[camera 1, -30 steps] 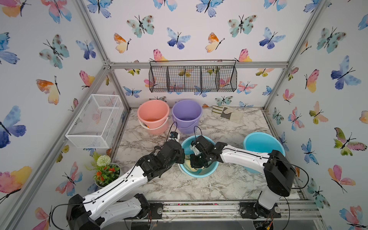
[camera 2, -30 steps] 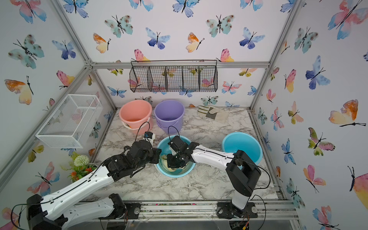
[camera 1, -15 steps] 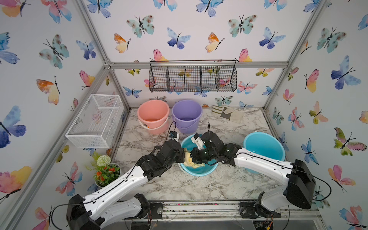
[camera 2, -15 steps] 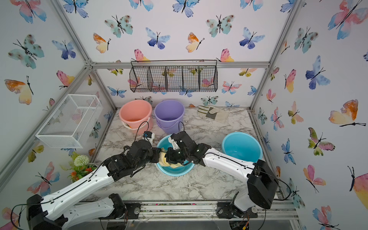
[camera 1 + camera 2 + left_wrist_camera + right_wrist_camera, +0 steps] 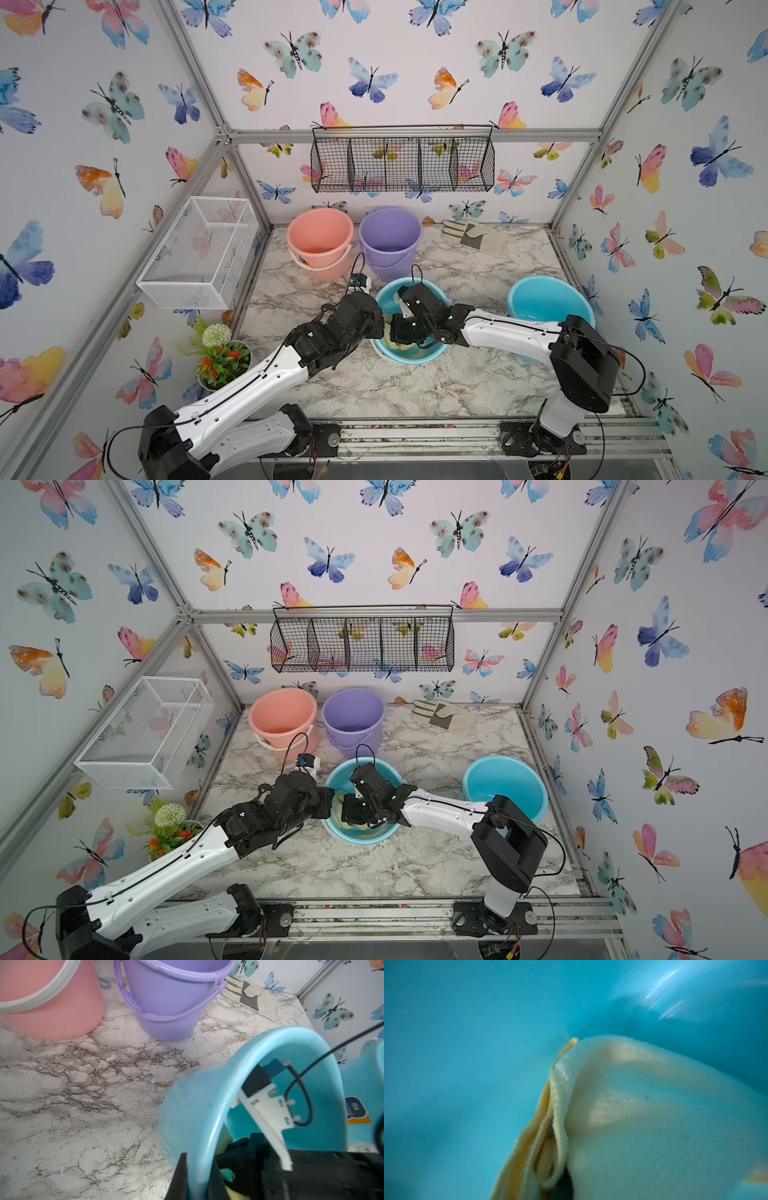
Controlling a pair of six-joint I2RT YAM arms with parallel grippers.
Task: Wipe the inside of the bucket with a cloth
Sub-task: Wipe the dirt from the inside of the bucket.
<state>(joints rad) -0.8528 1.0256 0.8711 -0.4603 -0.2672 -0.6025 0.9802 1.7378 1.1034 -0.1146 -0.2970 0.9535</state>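
Two pincers meet at one small blue bucket (image 5: pixel 419 355) on the marble table (image 5: pixel 415 390). The left pincer (image 5: pixel 197 1164) is clamped on the bucket's rim, with one black finger (image 5: pixel 180 1176) outside the wall and the other inside.

The right pincer (image 5: pixel 399 334) reaches down through the bucket's mouth. Its tips are hidden in every view. It is closed, and the folds of the cloth (image 5: pixel 643 1126) gather right at it, so it grips the cloth. The pale yellow bunch bulges ahead of that pincer and lies against the blue inner wall. Seen from the left pincer, a strip of cloth (image 5: pixel 225 1138) shows just inside the wall it holds.

In both top views the right wrist and its camera bracket fill most of the mouth, so only slivers of cloth (image 5: pixel 365 827) show under them.

Just past the bucket's far rim stands a purple bucket (image 5: pixel 390 239), with a pink bucket (image 5: pixel 320 241) close beside it. A larger blue bucket (image 5: pixel 548 299) sits behind the right forearm. A work glove (image 5: pixel 473 241) lies far beyond both pincers, and a potted plant (image 5: pixel 220 357) stands beside the left arm.
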